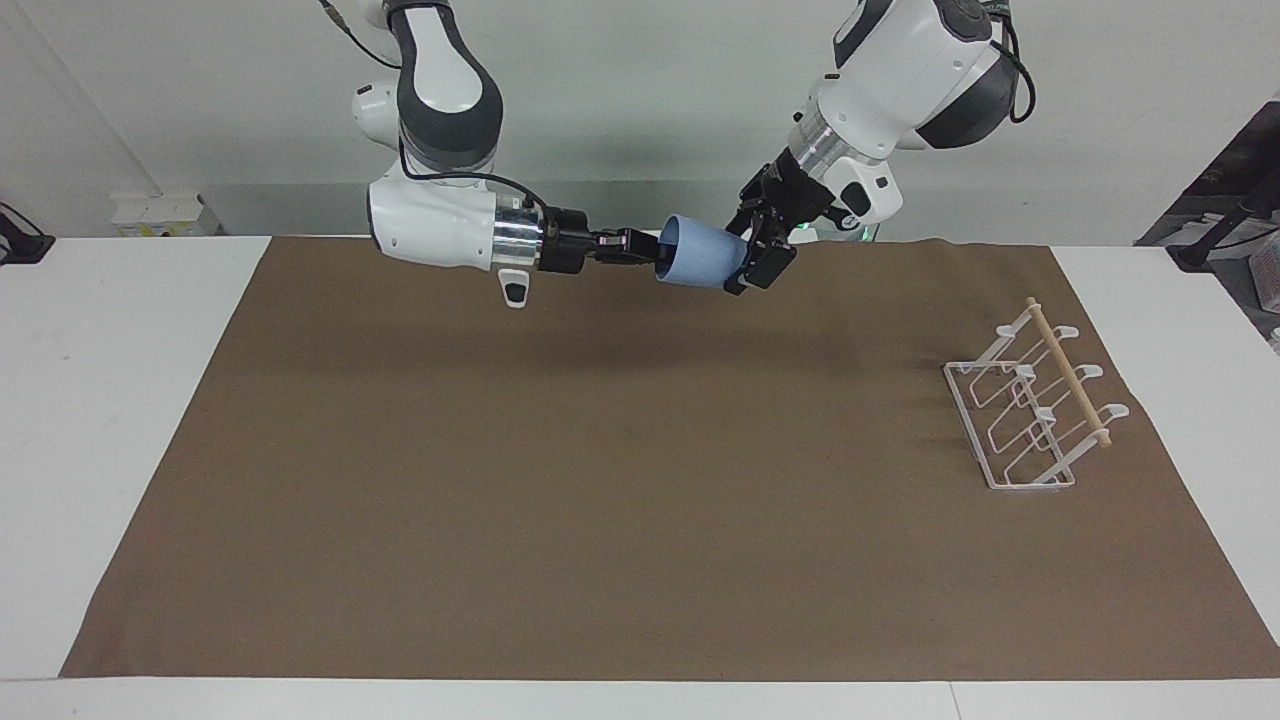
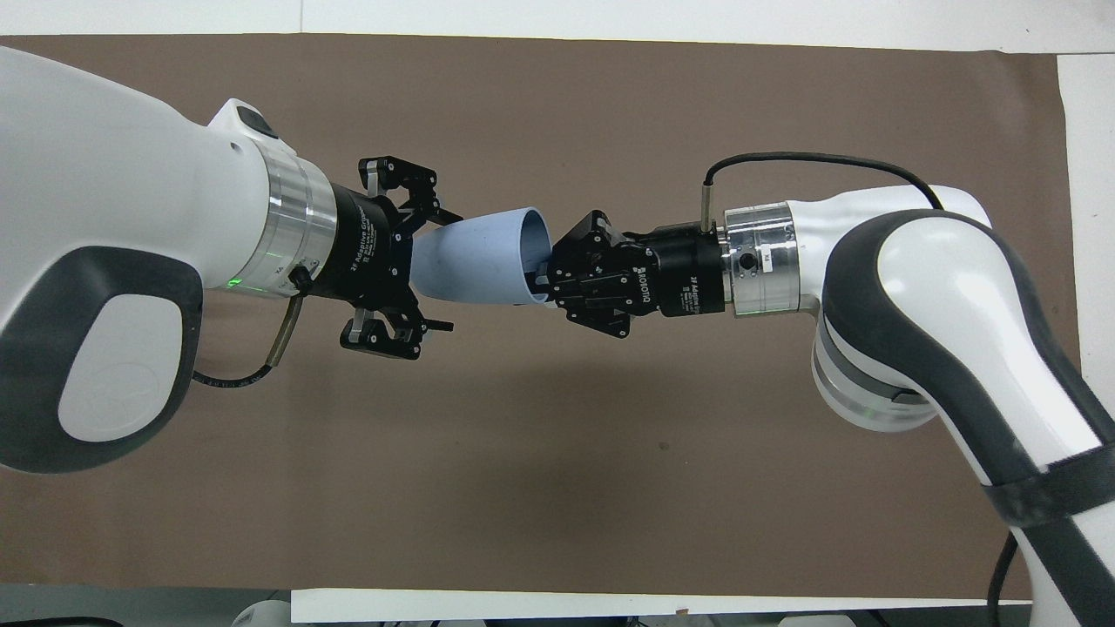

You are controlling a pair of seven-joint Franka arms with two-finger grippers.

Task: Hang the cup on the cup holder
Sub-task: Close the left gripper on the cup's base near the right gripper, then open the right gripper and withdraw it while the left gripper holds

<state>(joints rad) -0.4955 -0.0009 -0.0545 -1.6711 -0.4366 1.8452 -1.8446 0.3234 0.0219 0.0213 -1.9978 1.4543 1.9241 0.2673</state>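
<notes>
We have the cup point(image 1: 700, 263) up in the air over the middle of the brown mat point(image 1: 640, 500), lying on its side. The right gripper point(image 1: 648, 246) pinches the rim, one finger inside the mouth, fingers closed on the wall. The left gripper point(image 1: 748, 255) sits at the cup's closed base end with its fingers spread wide to either side of the narrow end, and we can't tell whether they touch it.

This looks like a hand-over in mid-air, and the left arm looks set to take the cup.

How will it handle? We judge the cup light, thin-walled and stiff enough for a firm pinch, though smooth and matte plastic with a taper may slide toward the narrow end if squeezed there. A hold across the body near the base seems the sensible spot, leaving the open mouth free for a prong.

The holder point(image 1: 1030, 410) stands on the mat toward the left arm's end of the tabletop, well apart from the cup, its looped prongs slanted and a thin wooden rod point(image 1: 1070, 372) across the top.

The mat is flat and plain, the tabletop point(image 1: 120, 400) white around it, a pale wall at the robots' end.
</notes>
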